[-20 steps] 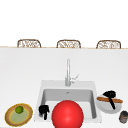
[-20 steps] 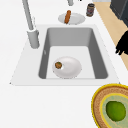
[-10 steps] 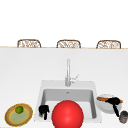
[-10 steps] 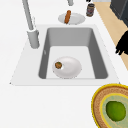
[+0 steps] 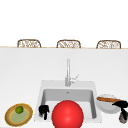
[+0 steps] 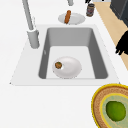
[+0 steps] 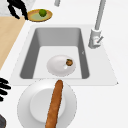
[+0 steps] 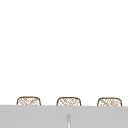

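Since a second ago the right hand [image 5: 121, 103] has slid from above the baguette [image 5: 108, 99] to the near right edge of the white plate [image 5: 107, 108], just over the dark jar [image 5: 123, 116]; its fingers look spread, gripping nothing, so the baguette lies untouched across the plate. Largest is the sink [image 5: 68, 93], then the red ball [image 5: 67, 114] and the woven plate [image 5: 10, 117] with its lime [image 5: 19, 109]. Beside the ball hangs the left hand [image 5: 44, 111], fingers drooping loose
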Robot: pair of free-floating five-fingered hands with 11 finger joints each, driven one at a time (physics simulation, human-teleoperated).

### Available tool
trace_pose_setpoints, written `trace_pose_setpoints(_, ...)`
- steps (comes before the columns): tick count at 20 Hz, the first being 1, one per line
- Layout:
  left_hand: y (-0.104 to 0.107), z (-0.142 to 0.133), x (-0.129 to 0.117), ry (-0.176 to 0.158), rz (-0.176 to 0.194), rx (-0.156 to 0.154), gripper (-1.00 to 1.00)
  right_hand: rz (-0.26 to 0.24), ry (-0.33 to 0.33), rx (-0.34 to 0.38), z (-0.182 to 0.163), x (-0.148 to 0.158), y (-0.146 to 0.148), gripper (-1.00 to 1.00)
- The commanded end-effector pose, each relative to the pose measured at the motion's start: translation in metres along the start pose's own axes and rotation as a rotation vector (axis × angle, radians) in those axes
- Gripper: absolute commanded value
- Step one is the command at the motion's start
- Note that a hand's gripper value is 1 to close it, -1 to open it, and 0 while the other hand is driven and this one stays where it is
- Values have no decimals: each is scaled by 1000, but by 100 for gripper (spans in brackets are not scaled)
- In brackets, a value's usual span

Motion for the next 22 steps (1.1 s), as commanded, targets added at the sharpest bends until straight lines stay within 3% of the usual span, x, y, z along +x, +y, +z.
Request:
trace_pose_setpoints(1,0,0,0,0,0,0,0,-42,-32,29,0,-24,10,-100)
trace_pose_setpoints(4,0,0,0,0,0,0,0,-47,-17,60,-11,-31,11,-100)
trace_pose_setpoints(8,0,0,0,0,0,0,0,-72,-47,75,-23,-62,21,-100)
trace_pose_setpoints(13,0,0,0,0,0,0,0,-54,-35,117,-33,-77,32,-100)
trace_pose_setpoints(22,0,0,0,0,0,0,0,-71,-19,298,-78,-82,38,-100)
